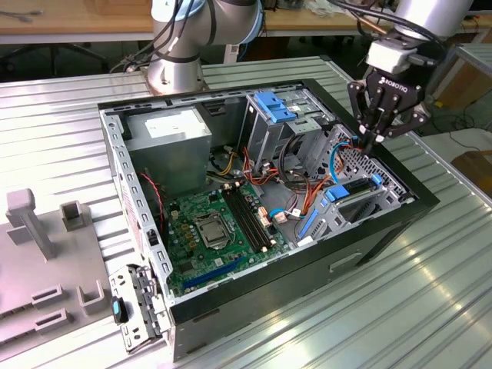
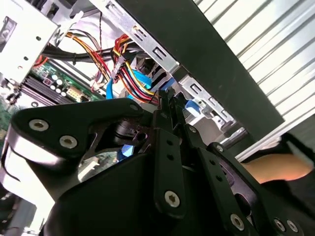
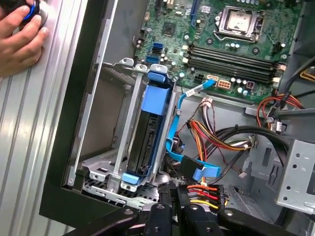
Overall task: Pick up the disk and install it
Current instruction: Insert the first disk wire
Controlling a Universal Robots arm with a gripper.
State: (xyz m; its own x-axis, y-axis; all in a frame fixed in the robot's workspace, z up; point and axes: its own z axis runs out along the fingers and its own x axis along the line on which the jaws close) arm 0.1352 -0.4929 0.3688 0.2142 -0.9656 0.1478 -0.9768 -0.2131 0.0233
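In the exterior view the claw (image 1: 367, 144) hung tips-down over an open computer case (image 1: 369, 246) on a ribbed metal table (image 1: 430, 307), its fingers drawn together with a bundle of cables between them. The disk (image 1: 355, 189) lay just beneath the tips, seated in the drive bay (image 1: 388, 192), with the motherboard (image 1: 207, 231) well off to the claw's side.

In the second wrist view the claw (image 2: 167, 101) showed its fingers (image 2: 173, 129) pressed close, holding a bundle of cables (image 2: 129, 73).

In the first wrist view the claw (image 3: 173, 191) sat near the disk (image 3: 147, 135), which lay flat in the bay just ahead of the tips, blue frame around it. A person's hand (image 3: 19, 42) rested on the table, well clear of the claw.
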